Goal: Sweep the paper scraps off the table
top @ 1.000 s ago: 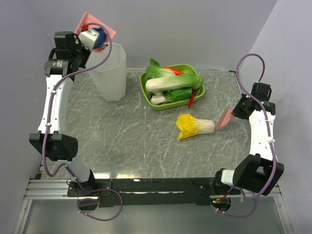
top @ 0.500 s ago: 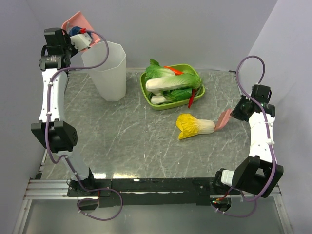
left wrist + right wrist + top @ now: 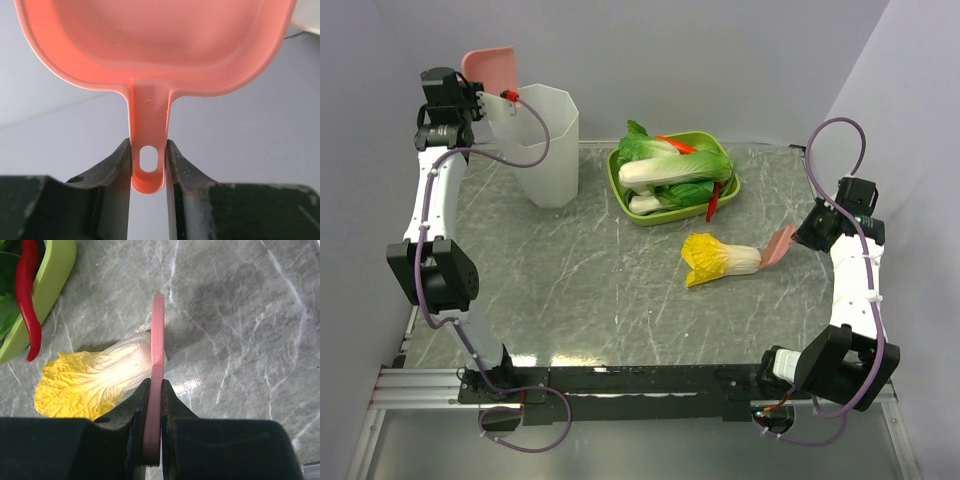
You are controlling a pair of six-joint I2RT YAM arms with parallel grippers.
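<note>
At the far left corner, above the table (image 3: 240,340), I am holding the pink dustpan (image 3: 150,40) up in the air with the left gripper (image 3: 148,155). Its fingers (image 3: 117,170) are pinching the dustpan's narrow handle from both sides, close to the hanging hole. From overhead the pan is sitting high, just left of the rim of the tall white bin (image 3: 548,150), which is standing on the far left part of the marble top.

On the right side I am gripping a thin pink scraper (image 3: 157,335) in the right gripper (image 3: 152,390), with the fingers (image 3: 132,410) pressed tight on its near end and the blade showing edge-on to the wrist camera. The yellow toy cabbage (image 3: 95,375) is lying directly in the scraper's way, with its white stem end at the blade's far tip. I cannot tell whether the two are touching.

Beyond the cabbage, the green tray (image 3: 50,285) is taking up the far middle of the table. It is holding toy greens (image 3: 665,170), and a red chilli (image 3: 29,300) is hanging over its near rim.

I cannot tell from these views where the paper scraps are lying.
</note>
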